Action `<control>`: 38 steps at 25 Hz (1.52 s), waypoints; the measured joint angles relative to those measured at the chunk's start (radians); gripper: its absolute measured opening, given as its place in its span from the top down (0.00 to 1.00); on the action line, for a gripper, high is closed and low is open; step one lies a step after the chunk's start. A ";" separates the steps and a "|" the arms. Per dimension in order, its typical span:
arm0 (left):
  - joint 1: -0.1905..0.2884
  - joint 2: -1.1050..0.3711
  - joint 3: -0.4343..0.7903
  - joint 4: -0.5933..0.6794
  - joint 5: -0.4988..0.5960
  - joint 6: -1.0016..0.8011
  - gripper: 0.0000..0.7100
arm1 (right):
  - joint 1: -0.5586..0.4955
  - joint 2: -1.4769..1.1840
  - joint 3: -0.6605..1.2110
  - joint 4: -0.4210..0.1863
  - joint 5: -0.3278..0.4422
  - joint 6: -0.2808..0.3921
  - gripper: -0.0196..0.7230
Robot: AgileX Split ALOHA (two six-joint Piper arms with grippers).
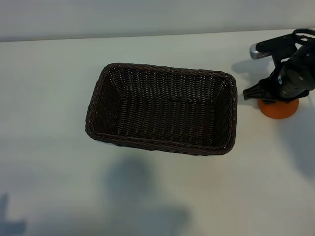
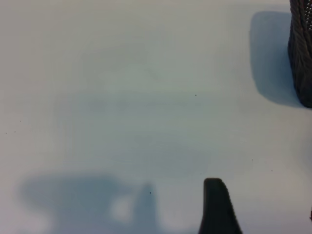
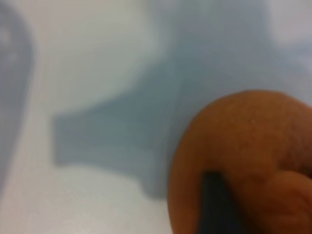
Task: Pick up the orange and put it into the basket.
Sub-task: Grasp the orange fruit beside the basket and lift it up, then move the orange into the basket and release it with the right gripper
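right gripper (image 1: 268, 93) down over the orange (image 1: 279, 109) at the right edge of the exterior frame, just right of the basket (image 1: 162, 108) and apart from it. orange on the table (image 1: 49, 73), mostly covered from above by the dark wrist, only its lower rim showing. in the right wrist view, orange (image 3: 243, 161) filling the lower right, one dark fingertip (image 3: 214, 204) lying against its skin; cannot tell whether clamped or merely closing around it. basket at centre frame, nothing inside but weave. left gripper seen only in its own wrist view, one dark fingertip (image 2: 218, 207) at the bottom edge, fingers apart, nothing between them, over bare table (image 2: 122, 97), basket corner (image 2: 301, 53) at upper right.
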 joint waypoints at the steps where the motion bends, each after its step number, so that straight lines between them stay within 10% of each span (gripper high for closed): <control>1: 0.000 0.000 0.000 0.000 0.000 0.000 0.32 | 0.000 0.001 -0.001 0.000 -0.002 0.000 0.58; 5: 0.000 0.000 0.000 0.000 0.000 0.000 0.32 | 0.000 -0.009 -0.008 0.000 -0.010 0.000 0.85; 23: 0.000 0.000 0.000 0.000 0.000 0.000 0.32 | -0.002 -0.354 -0.004 -0.006 0.130 -0.019 0.86; 38: 0.000 0.000 0.000 0.000 0.000 0.000 0.32 | 0.246 -0.535 -0.002 0.491 0.091 -0.472 0.88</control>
